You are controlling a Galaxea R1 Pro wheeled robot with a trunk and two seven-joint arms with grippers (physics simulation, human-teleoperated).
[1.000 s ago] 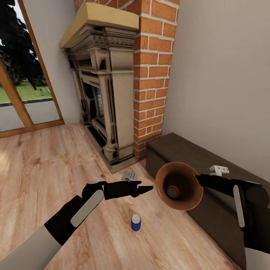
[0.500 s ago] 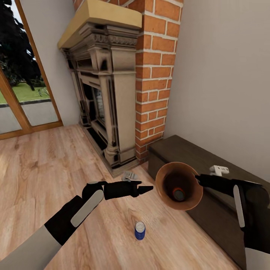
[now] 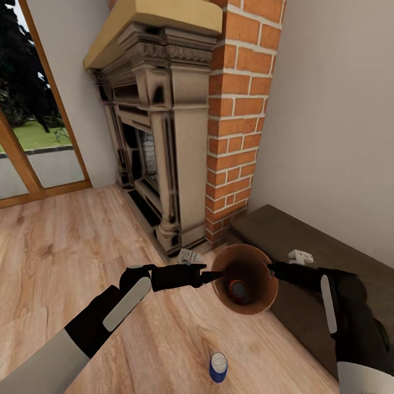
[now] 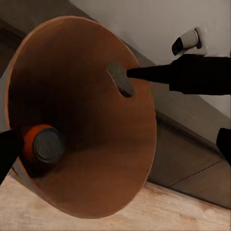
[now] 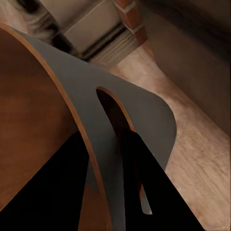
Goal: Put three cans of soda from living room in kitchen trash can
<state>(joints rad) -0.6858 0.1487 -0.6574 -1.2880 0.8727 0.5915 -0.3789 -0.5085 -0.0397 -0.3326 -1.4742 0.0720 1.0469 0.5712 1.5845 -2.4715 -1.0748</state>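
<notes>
- Right gripper (image 3: 272,268) holds the trash can (image 3: 257,295) by its rim: fingers (image 5: 144,183) clamped either side of the wall at a handle slot, one inside, one outside.
- Trash can is off the floor, tilted with its mouth towards the camera, in front of the near end of the dark low bench (image 3: 328,251).
- Orange soda can (image 3: 237,288) lies inside the bin near its base; grey top visible in the left wrist view (image 4: 45,144).
- Left gripper (image 3: 210,277) is level, tips just beside the left edge of the bin rim. Fingers are spread wide open and grasp nothing.
- Blue soda can (image 3: 218,366) stands upright on the wood floor (image 3: 65,257), near side of the bin, apart from both arms.
- Small grey object (image 3: 189,255) on the floor at the foot of the fireplace (image 3: 164,164); too blurred to identify.
- White object (image 3: 300,256) sits on the bench just behind the right gripper.
- Brick chimney (image 3: 241,120) stands right of the fireplace, glass door (image 3: 27,148) far left.
</notes>
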